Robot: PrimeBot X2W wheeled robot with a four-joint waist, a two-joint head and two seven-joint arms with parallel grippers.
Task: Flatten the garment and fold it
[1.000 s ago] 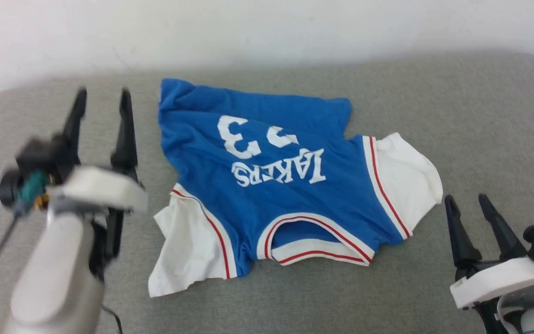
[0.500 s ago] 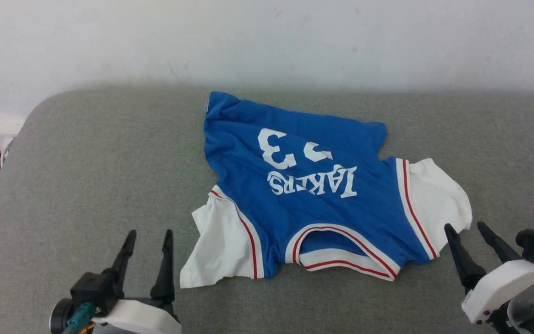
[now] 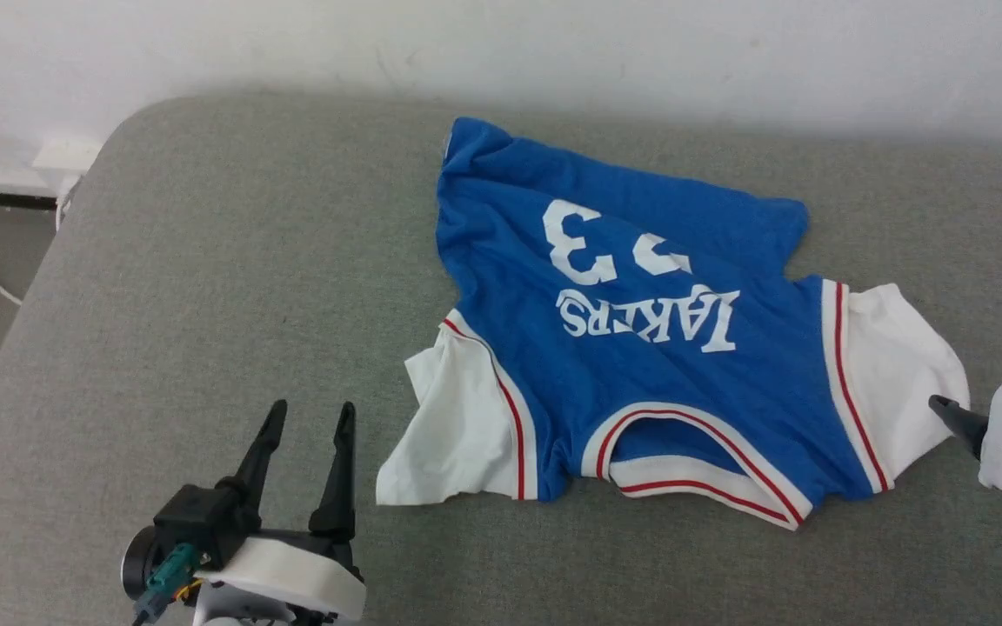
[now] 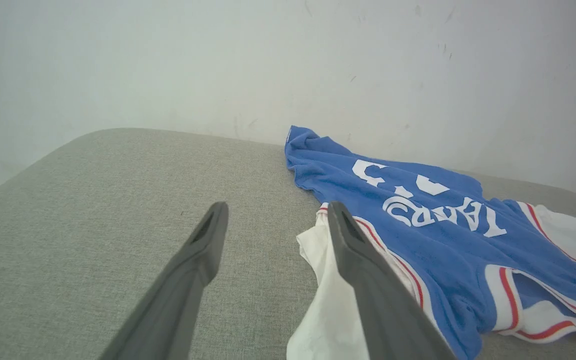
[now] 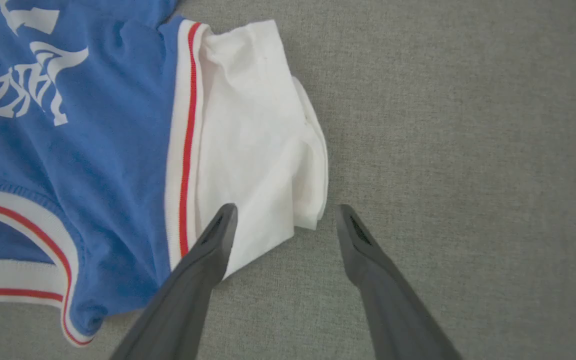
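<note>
While the garment (image 3: 640, 348) lies crumpled, print up, on the grey cushion (image 3: 205, 287) | step: flatten, pre-grasp | left gripper (image 3: 312, 406) jaws apart, empty, near the left sleeve (image 3: 457, 435) | right gripper (image 5: 286, 207) jaws apart, empty, at the right sleeve (image 5: 258, 150) edge | next: probably pinch both sleeves, pull outward.

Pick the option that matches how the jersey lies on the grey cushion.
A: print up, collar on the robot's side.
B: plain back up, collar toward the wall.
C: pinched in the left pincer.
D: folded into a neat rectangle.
A: the garment lies spread with its white print facing up, and its collar is at the edge nearest the robot.
</note>
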